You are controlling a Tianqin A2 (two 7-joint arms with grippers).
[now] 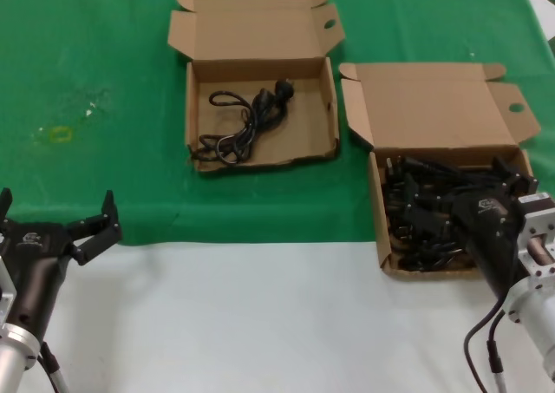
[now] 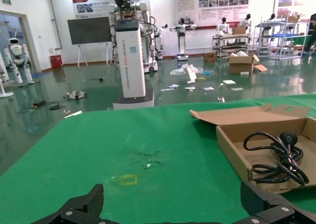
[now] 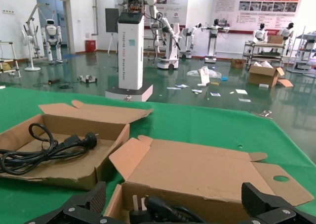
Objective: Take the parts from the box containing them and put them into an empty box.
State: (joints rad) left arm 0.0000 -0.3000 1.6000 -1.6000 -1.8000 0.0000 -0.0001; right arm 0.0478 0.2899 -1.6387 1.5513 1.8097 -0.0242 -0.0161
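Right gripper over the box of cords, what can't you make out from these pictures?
- Head view: right gripper fingertips vanish among dark cords; any grasp is unclear.
- Right wrist view: full box interior cut off by the frame edge.
- Cord count: tangled, uncountable.

Two brown cardboard boxes are counted on the green cloth, both with their lids folded back. One power cord (image 1: 245, 122) is seen in the box with the creased lid strip (image 1: 260, 160), and that cord is made up of a single coiled black cable with one plug. In the box with the tall plain lid (image 1: 438, 107), a heap of black cords (image 1: 421, 206) is held; its pieces are too tangled to be counted singly. Two robot grippers are present: one left gripper (image 1: 61, 224) and one right gripper (image 1: 512, 174). One yellowish ring mark (image 1: 61, 134) is noted on the cloth.
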